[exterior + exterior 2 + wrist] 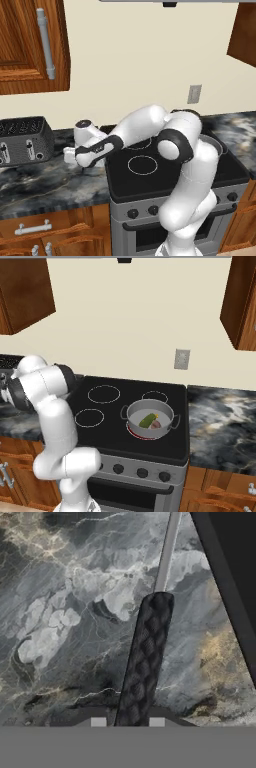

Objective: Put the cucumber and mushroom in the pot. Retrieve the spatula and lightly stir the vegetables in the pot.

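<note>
- Arm (150, 130) is folded over to its left, hand down low over the marble bench (45, 185) just beside the left edge of the stove (170, 175).
- Claw (127, 722): hand view looks straight down at the bench, with the spatula (146, 657) handle running up from between the two tips.
- The black textured grip sits right in the gap. The tips stand close on either side of it, nearly together. Can't tell from the frames whether they actually clamp the handle yet.
- Beyond the black grip, a thin silver shank runs on toward the top edge of the hand view. The slotted head is not visible there.
- The spatula lies flat on the marble, at a clear angle to the dark stove edge that cuts across the right side of the hand view.
- Pot (131, 415) sits on the front right burner of the stove, well apart from the claw, with small handles at both sides.
- Cucumber (148, 419) is inside the pot, lying at a slant.
- Mushroom (156, 425) is also in the pot, touching or just beside the cucumber on its right.
- Toaster (22, 141) stands on the bench near the wall, left of the hand.
- Wall outlet (181, 359) is above the stove's rear right corner.
</note>
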